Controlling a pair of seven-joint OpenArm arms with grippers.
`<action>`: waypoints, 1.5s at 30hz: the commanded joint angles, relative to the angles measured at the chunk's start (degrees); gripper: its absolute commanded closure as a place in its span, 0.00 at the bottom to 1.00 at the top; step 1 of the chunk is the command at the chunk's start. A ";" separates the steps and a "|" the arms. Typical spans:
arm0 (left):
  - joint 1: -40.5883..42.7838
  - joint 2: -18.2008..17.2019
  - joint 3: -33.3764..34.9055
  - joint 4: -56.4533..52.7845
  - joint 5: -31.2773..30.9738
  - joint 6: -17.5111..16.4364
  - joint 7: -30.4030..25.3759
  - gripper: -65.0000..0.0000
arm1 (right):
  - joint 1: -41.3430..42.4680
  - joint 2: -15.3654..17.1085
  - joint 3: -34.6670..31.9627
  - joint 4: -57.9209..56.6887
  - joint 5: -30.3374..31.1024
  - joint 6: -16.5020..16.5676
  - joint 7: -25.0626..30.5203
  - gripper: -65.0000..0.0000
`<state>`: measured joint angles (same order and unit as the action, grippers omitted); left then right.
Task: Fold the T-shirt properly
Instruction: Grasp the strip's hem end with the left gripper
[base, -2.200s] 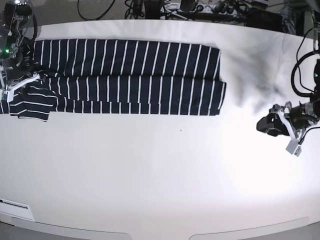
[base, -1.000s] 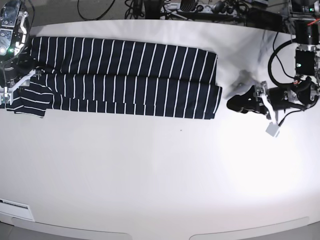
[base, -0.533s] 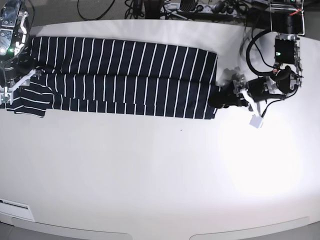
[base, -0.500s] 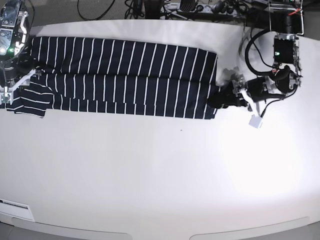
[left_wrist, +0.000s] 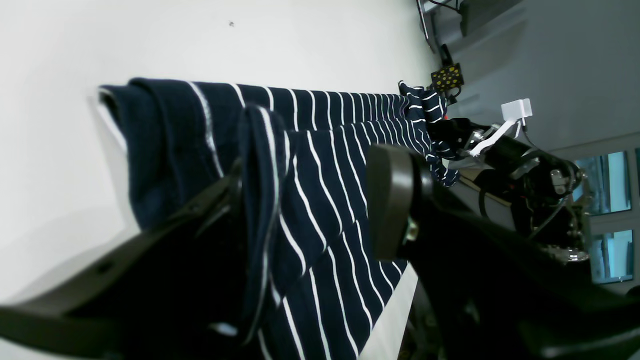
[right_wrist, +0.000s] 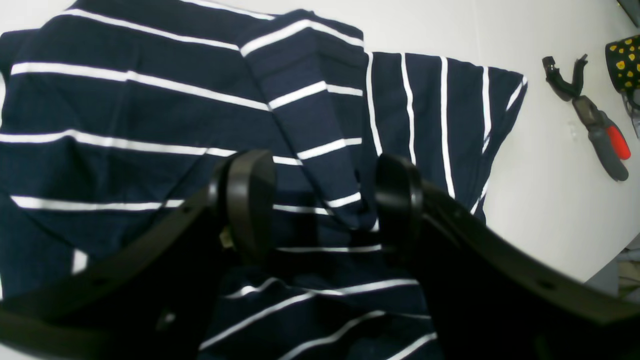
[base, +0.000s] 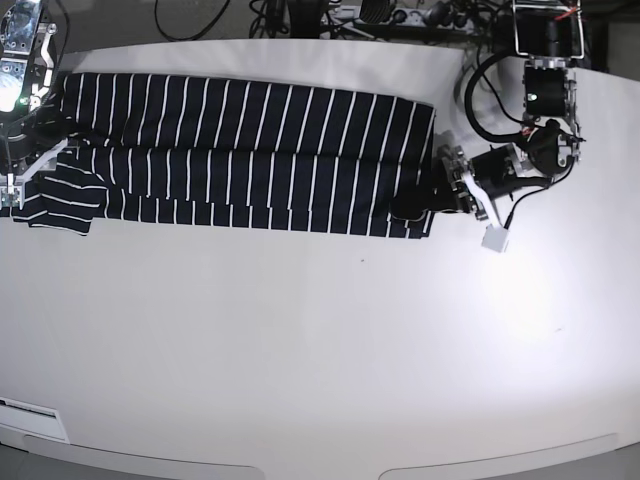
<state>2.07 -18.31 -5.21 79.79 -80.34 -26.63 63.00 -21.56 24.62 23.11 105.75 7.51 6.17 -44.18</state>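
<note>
The left jaws stand wide apart, straddling the end of the shirt: in the left wrist view one pad sits against the bunched hem fold and the other hangs clear over the striped cloth, so nothing is pinched yet. The right jaws are just as wide, poised over the folded sleeve with cloth showing between the pads, gripping nothing.

The shirt lies as a long band along the top of the base view, folded lengthwise, its sleeve end at the upper left and its hem end right of centre.

The risk is at the hem. The edge there is several layers rolled together; if the left jaws close where they are, they could catch only the top layer, and a lift would peel the fold open or drag the whole band askew. The right jaws could likewise snag the loose sleeve alone.

Compared with half a second ago, the left arm has pushed further onto the hem; the right arm and the shirt are unchanged.
</note>
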 joint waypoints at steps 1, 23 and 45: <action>0.74 0.24 0.76 -0.39 1.57 1.81 2.78 0.51 | 0.46 1.27 0.68 1.05 -0.26 -0.42 1.07 0.47; -0.92 -0.02 -10.12 11.45 25.64 16.74 -4.37 0.51 | 0.44 1.27 0.68 1.05 -0.33 -0.37 -0.09 0.47; 2.73 2.93 3.23 11.45 27.39 21.35 -4.76 0.51 | 0.37 1.27 0.68 1.03 -0.55 0.46 -1.55 0.47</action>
<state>3.92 -15.20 -2.57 91.50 -55.53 -6.59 53.52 -21.45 24.73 23.11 105.75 7.49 6.85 -46.63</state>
